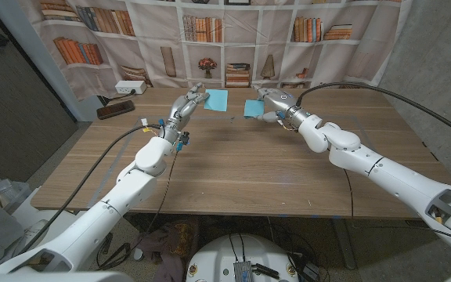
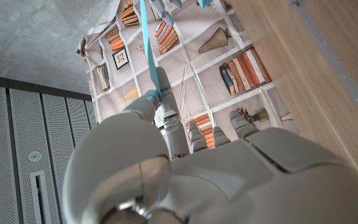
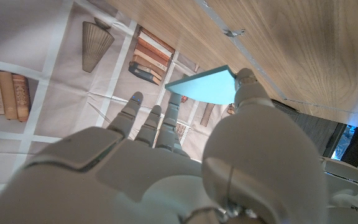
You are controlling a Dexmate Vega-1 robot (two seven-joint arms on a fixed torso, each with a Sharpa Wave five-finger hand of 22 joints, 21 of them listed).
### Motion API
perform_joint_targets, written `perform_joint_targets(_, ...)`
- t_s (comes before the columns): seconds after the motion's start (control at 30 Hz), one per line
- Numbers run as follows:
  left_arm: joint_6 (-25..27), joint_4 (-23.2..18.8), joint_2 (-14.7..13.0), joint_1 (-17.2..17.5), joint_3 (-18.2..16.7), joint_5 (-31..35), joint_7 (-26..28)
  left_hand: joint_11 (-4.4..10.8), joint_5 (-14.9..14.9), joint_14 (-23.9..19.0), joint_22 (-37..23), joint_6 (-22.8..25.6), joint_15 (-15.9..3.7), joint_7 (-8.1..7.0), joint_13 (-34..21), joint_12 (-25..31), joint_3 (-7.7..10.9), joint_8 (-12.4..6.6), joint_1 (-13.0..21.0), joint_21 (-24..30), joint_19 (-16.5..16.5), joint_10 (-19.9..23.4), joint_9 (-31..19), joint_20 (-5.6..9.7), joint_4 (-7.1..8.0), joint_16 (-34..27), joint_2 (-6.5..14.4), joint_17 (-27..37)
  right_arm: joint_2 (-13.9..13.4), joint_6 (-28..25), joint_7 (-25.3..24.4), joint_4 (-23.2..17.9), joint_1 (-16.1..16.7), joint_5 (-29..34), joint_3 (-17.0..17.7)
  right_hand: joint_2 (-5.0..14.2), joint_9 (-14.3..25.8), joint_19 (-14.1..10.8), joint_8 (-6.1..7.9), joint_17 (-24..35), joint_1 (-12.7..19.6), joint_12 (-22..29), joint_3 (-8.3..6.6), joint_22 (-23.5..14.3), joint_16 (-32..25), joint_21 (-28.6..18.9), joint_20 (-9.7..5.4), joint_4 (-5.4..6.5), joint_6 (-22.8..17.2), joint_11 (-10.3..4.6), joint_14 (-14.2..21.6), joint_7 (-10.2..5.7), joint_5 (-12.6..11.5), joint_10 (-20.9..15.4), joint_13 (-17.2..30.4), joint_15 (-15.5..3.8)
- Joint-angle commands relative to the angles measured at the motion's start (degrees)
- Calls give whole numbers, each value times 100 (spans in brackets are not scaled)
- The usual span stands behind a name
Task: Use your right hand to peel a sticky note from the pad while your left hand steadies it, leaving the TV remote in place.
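Right robot hand (image 1: 266, 104) raised, pinching blue sticky note (image 1: 253, 107); left robot hand (image 1: 188, 104) lifted, gripping pad (image 1: 216, 99).

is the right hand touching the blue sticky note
Touching: in the right wrist view the right hand pinches the blue sticky note at its fingertip.

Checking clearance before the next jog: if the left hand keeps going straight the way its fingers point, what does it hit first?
Probably nothing on the table. In the head view the left hand, holding the blue pad, points toward the table's far edge, with the bookshelf backdrop behind. The backdrop looks like first contact, though depth is unclear.
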State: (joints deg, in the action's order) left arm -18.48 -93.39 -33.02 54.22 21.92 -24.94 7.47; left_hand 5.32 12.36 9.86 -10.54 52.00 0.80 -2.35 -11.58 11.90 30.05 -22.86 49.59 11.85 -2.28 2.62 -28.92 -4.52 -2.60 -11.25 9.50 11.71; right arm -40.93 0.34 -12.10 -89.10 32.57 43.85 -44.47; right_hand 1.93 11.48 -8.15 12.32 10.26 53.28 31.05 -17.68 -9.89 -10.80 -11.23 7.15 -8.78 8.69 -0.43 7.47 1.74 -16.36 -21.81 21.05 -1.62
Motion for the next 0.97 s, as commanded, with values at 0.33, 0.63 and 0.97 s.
perform_joint_targets(0.33,-226,-71,-135,241,-310,-164,-16,40,34,107,-15,27,-21,-14,-29,59,5,-48,40,25,-29,33,-51,11,56,-32,-10,12,-138,-394,97,-528,273,-70,195,46,5,-49,-19,14,33,140,25,-18,-9,5,-23,13,-27,-492,39,22,-51,-502,242,-50)
perform_joint_targets(0.63,-490,279,-59,95,-270,-228,-293,32,32,127,-15,28,-11,-16,-28,56,7,-62,48,15,-61,23,-71,18,57,-23,-14,9,-108,-620,66,-710,372,-36,260,46,5,-55,-22,13,36,147,28,-18,-10,6,-29,14,-28,-498,47,22,-47,-508,245,-54)
perform_joint_targets(0.97,-976,750,188,-149,-117,-422,-810,23,17,185,-17,186,-7,70,-25,85,38,-94,110,-35,-227,105,-11,9,4,2,-29,-8,10,-518,51,-520,268,29,104,50,6,-10,-20,15,23,141,38,-18,15,25,-23,24,-50,-497,-21,19,-42,-476,248,-78)
